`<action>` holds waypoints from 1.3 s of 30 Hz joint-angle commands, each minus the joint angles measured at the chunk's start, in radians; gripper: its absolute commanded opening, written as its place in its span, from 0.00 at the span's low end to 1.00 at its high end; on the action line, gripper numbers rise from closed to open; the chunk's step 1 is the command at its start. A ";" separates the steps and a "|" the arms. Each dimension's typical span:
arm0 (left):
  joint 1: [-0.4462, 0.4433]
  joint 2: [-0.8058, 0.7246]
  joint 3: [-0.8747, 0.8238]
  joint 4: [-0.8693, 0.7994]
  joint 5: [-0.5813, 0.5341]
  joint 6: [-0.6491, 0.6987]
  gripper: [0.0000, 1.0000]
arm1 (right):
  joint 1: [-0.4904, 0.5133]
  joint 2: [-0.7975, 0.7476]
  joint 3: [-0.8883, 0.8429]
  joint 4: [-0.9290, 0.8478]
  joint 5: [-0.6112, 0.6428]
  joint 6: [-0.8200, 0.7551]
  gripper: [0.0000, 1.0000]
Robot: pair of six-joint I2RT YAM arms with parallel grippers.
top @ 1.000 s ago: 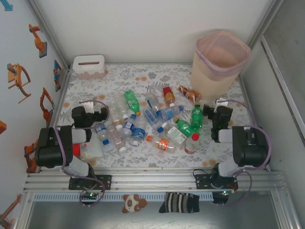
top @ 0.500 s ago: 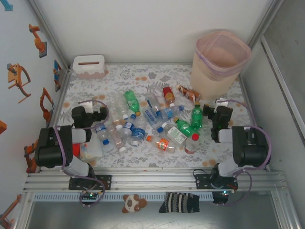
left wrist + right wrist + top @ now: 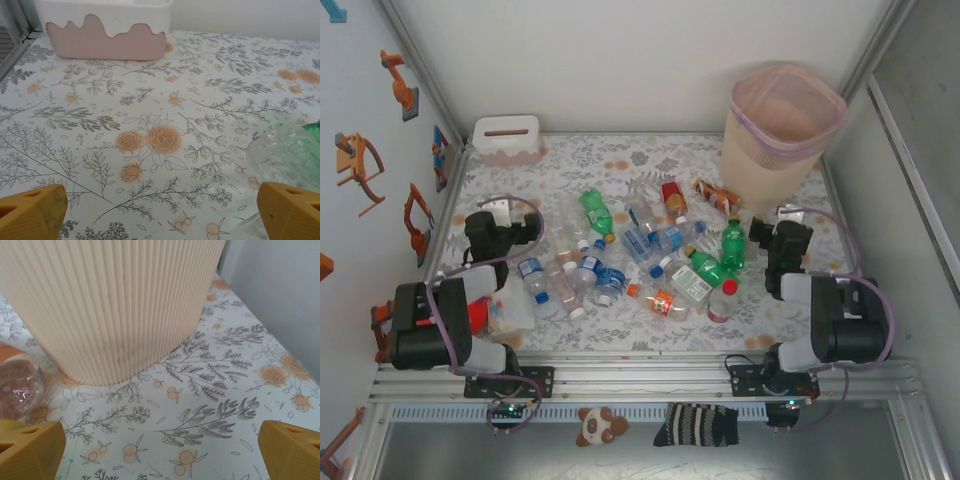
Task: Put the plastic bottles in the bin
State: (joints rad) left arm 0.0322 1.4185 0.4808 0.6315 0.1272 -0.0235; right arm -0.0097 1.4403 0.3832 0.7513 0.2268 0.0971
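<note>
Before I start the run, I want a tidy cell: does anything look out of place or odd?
The plastic bottles lie scattered, mostly on their sides, across the middle of the table; the bin looks empty. One clear bottle looks crumpled. A striped sock and a small plush toy lie below the front rail.
</note>
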 commanded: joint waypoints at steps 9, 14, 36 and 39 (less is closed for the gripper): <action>-0.056 -0.203 0.136 -0.412 -0.147 -0.089 0.97 | 0.001 -0.161 0.162 -0.402 -0.023 0.034 0.96; -0.071 -0.279 0.261 -0.665 -0.111 -0.142 0.97 | 0.002 -0.259 0.254 -0.661 -0.141 0.066 0.92; -0.068 -0.279 0.498 -1.065 0.049 -0.121 0.97 | 0.098 -0.181 0.719 -1.486 -0.350 0.261 0.83; -0.063 -0.260 0.493 -1.061 0.060 -0.132 0.97 | 0.118 -0.129 0.732 -1.493 -0.324 0.245 0.81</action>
State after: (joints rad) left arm -0.0338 1.1458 0.9890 -0.4244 0.1730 -0.1600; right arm 0.0910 1.2774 1.0889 -0.6586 -0.1150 0.3267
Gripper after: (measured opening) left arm 0.968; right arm 0.816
